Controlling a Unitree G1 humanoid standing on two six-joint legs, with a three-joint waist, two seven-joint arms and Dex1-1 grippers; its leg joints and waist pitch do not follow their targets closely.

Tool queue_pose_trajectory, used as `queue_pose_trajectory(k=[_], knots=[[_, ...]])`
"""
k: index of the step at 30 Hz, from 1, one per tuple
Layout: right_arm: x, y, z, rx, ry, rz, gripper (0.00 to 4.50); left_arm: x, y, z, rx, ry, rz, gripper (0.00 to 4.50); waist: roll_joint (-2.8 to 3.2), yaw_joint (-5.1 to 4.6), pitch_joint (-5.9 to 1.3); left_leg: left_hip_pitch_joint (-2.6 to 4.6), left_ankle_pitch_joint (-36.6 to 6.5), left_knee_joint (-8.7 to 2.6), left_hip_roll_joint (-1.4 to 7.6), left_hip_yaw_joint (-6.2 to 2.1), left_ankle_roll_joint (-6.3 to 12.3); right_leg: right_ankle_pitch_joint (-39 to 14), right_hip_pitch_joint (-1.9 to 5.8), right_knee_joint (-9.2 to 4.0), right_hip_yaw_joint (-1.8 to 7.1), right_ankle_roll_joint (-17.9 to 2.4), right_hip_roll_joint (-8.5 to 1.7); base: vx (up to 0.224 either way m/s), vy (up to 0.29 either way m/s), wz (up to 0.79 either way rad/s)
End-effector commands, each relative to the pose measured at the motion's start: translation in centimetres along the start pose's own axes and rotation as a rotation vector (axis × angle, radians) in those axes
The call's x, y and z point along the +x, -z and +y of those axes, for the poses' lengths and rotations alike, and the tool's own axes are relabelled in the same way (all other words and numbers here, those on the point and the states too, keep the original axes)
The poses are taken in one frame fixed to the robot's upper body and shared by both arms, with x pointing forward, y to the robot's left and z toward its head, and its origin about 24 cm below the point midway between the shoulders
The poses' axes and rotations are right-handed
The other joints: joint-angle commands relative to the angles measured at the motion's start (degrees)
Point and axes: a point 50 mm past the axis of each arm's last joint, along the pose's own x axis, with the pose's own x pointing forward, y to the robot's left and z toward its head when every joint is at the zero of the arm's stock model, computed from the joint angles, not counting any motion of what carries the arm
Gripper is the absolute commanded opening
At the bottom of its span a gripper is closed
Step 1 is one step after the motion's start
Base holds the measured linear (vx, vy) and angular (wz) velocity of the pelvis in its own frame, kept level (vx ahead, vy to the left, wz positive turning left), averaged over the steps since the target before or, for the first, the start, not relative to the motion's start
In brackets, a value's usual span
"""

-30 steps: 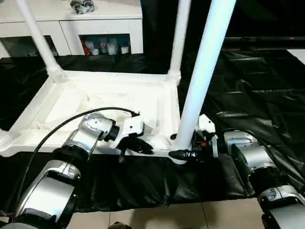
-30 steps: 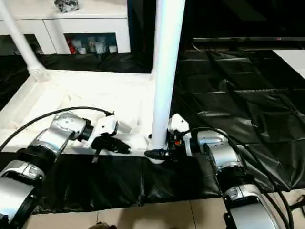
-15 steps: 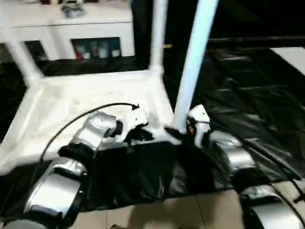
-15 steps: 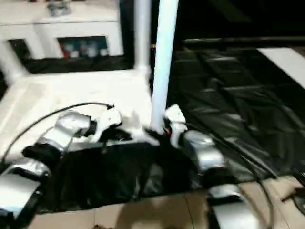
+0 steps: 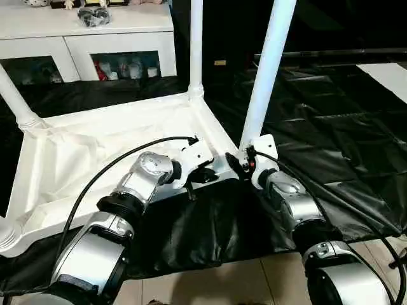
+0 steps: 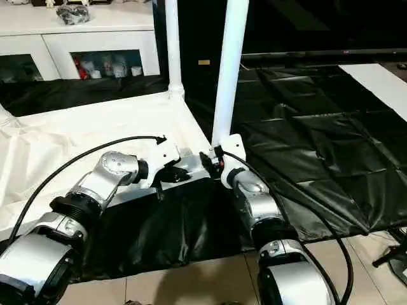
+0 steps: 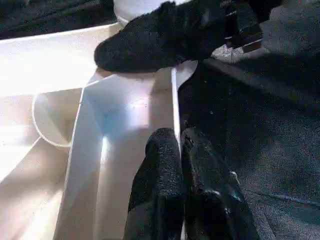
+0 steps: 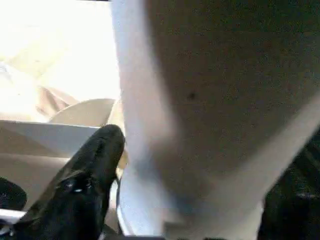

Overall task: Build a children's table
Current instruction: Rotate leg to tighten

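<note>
four legs stand socketed; your right gripper [image 5: 236, 162] is at the near leg [image 5: 266, 73], open or gripping, cannot be told; left gripper [image 7: 181, 155] stays closed on the table top's rim.

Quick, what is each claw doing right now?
Left claw: closed, holding the tabletop's rim.
Right claw: at the near leg's base; open or gripping, cannot be told.
</note>
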Motion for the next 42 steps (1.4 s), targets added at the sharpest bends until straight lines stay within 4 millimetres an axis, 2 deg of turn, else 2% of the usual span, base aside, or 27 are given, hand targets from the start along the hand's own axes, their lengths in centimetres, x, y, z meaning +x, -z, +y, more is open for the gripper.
queue_pose_trajectory(k=[1,3,4,5,6,8,9,11,12,14,18,20,21,23,25,26,31,33,38,41,42], knots=[[0.6,0.1,2.5,-0.046,-0.183,0.021,3.89,1.4,-2.8,-1.4,0.125,0.119,-0.096,0.00,-0.17,-0.20,-3.17,1.63,-25.2,-5.04,2.98,-1.97,0.54,-22.6,1.10,-4.69,1.99,-9.2,-3.27,0.000,0.000,0.00],[-0.5,0.0,1.8,-0.104,-0.334,0.015,3.89,0.2,-2.0,-1.1,0.168,0.163,-0.085,0.00,-0.19,-0.03,-3.28,1.40,-23.6,-4.90,2.96,-1.77,1.56,-19.5,1.45,-4.41,2.05,-10.3,-3.26,0.000,0.000,0.00],[-0.7,0.1,1.8,-0.112,-0.354,0.015,3.89,0.1,-1.9,-1.1,0.173,0.169,-0.084,0.00,-0.28,0.24,-3.51,0.99,-20.0,-4.68,3.13,-1.51,3.12,-14.8,1.97,-3.77,2.15,-11.5,-3.32,0.000,0.000,0.00],[-0.7,0.1,1.8,-0.112,-0.354,0.015,3.89,0.1,-1.9,-1.1,0.173,0.169,-0.084,0.00,-0.28,0.24,-3.51,0.99,-20.0,-4.68,3.13,-1.51,3.12,-14.8,1.97,-3.77,2.15,-11.5,-3.32,0.000,0.000,0.00],[-1.2,0.1,1.8,-0.131,-0.435,0.019,3.89,-0.3,-1.7,-1.0,0.177,0.191,-0.084,0.00,-0.31,0.38,-3.52,1.02,-18.4,-4.48,3.09,-1.26,3.75,-13.5,1.94,-3.63,2.10,-12.3,-3.32,0.000,0.000,0.00],[-1.5,0.1,1.7,-0.138,-0.474,0.024,3.89,-0.4,-1.6,-1.0,0.177,0.203,-0.085,0.00,-0.32,0.97,-3.61,1.19,-16.4,-4.11,3.19,-0.93,4.69,-11.9,1.91,-3.30,2.20,-13.2,-3.29,0.050,-0.032,0.06],[-2.1,0.2,1.7,-0.154,-0.552,0.036,3.89,-0.8,-1.5,-0.9,0.179,0.227,-0.085,0.00,-0.26,1.18,-3.81,0.88,-14.2,-4.01,3.21,-1.00,5.21,-10.1,2.41,-2.93,1.98,-13.8,-3.34,0.000,0.000,0.00],[-3.2,0.4,1.6,-0.178,-0.687,0.063,3.89,-1.5,-1.2,-0.7,0.186,0.263,-0.083,0.00,-0.22,2.02,-3.90,0.99,-12.0,-3.71,3.37,-0.78,6.17,-7.4,2.43,-2.60,1.90,-14.1,-3.20,0.000,0.000,0.00],[-3.7,0.4,1.5,-0.198,-0.747,0.076,3.89,-1.7,-1.2,-0.5,0.185,0.275,-0.082,0.00,-0.25,2.49,-3.97,1.12,-10.8,-3.57,3.54,-0.66,6.89,-4.5,2.45,-2.19,1.82,-15.0,-3.03,0.000,0.000,0.00],[-4.2,0.4,1.3,-0.218,-0.816,0.095,3.89,-2.0,-1.2,-0.4,0.184,0.292,-0.080,0.00,-0.31,2.73,-3.98,1.16,-10.1,-3.57,3.60,-0.60,6.99,-3.3,2.46,-1.95,1.84,-15.7,-3.08,0.000,0.000,0.00],[-4.9,0.4,1.3,-0.244,-0.922,0.133,3.89,-2.3,-1.2,-0.4,0.164,0.348,-0.093,0.00,-0.49,3.13,-3.75,1.30,-11.5,-3.77,3.63,-0.65,6.21,-6.6,2.45,-2.29,1.78,-15.5,-3.15,0.000,0.000,0.00],[-4.9,0.4,1.4,-0.253,-0.936,0.143,3.89,-2.3,-1.3,-0.4,0.154,0.359,-0.100,0.00,-0.38,3.16,-3.54,1.49,-14.3,-4.10,3.77,-0.73,4.52,-11.2,2.26,-2.69,1.88,-14.7,-3.23,0.000,0.000,0.00],[-5.0,0.4,1.3,-0.258,-0.949,0.148,3.64,-2.4,-1.3,-0.4,0.151,0.368,-0.107,0.00,-0.37,3.16,-3.51,1.54,-14.8,-4.15,3.80,-0.72,4.12,-11.9,2.19,-2.75,1.92,-14.6,-3.24,0.000,0.000,0.00],[-5.1,0.4,1.5,-0.269,-0.977,0.161,3.56,-2.4,-1.2,-0.4,0.160,0.384,-0.097,0.00,-0.47,3.15,-3.48,1.74,-15.8,-4.23,3.75,-0.68,3.33,-13.6,2.04,-2.95,1.98,-14.0,-3.20,0.000,0.000,0.00],[-5.2,0.4,1.9,-0.273,-1.023,0.174,3.43,-2.5,-1.1,-0.4,0.180,0.411,-0.077,0.00,-0.59,3.19,-3.47,1.59,-15.5,-4.23,3.68,-0.70,3.35,-14.1,2.20,-2.97,2.04,-13.5,-3.29,0.000,0.000,0.00],[-5.2,0.4,1.9,-0.274,-1.025,0.174,3.21,-2.5,-1.1,-0.5,0.181,0.414,-0.075,0.00,-0.54,3.18,-3.51,1.59,-15.3,-4.24,3.72,-0.71,3.43,-13.7,2.22,-2.90,2.06,-13.5,-3.33,0.000,0.000,0.00],[-5.3,0.2,2.2,-0.263,-1.051,0.168,3.02,-2.6,-0.8,-0.5,0.192,0.435,-0.056,0.00,-0.55,3.23,-3.63,1.47,-13.7,-4.07,3.69,-0.64,3.88,-11.5,2.24,-2.67,2.02,-14.0,-3.33,0.000,0.000,0.00],[-5.4,0.2,2.2,-0.259,-1.055,0.169,2.81,-2.6,-0.8,-0.5,0.193,0.433,-0.055,0.00,-0.58,3.25,-3.65,1.44,-13.5,-4.02,3.65,-0.64,4.02,-11.5,2.29,-2.66,1.98,-14.1,-3.36,0.000,0.000,0.00],[-5.3,0.4,2.1,-0.238,-0.997,0.137,2.75,-2.6,-0.6,-0.4,0.177,0.399,-0.068,0.00,-0.59,3.36,-3.68,1.49,-12.8,-3.97,3.70,-0.60,4.28,-10.7,2.26,-2.58,2.00,-14.2,-3.32,0.000,0.000,0.00],[-4.8,0.6,1.9,-0.194,-0.851,0.093,2.74,-2.3,-0.4,-0.2,0.160,0.326,-0.062,0.00,-0.48,3.37,-3.47,1.60,-14.3,-4.18,3.77,-0.62,3.55,-13.2,2.03,-2.84,2.03,-13.6,-3.34,0.000,0.000,0.00],[-4.3,0.8,1.8,-0.182,-0.767,0.096,2.74,-2.1,-0.5,-0.1,0.146,0.289,-0.058,0.00,-0.61,3.19,-3.32,1.76,-16.7,-4.37,3.69,-0.76,2.22,-17.5,1.96,-3.26,1.97,-12.5,-3.42,0.000,0.000,0.00]])
